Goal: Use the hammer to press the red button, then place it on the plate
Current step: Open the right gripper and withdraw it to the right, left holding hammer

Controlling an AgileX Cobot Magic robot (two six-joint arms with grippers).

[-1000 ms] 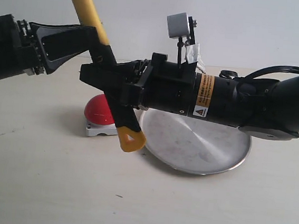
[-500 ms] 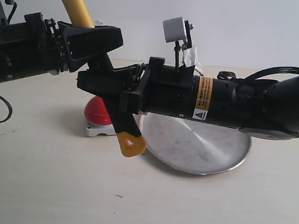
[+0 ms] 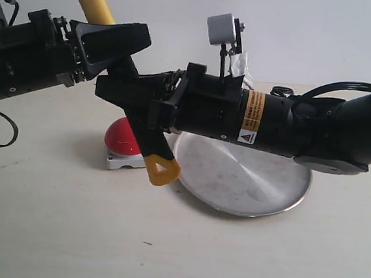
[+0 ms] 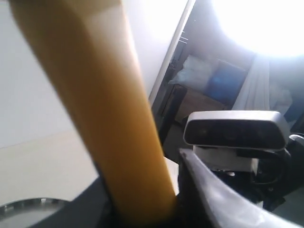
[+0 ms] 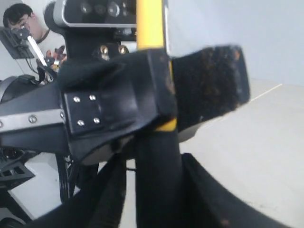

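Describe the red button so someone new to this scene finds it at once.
Find the large silver plate on the table. Just off its left edge in the exterior view, beside the yellow tip of the hammer, sits the red button: a glossy dome on a small grey base, the only red thing.

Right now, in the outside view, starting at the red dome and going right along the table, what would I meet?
red button → hammer's yellow looped tip → plate
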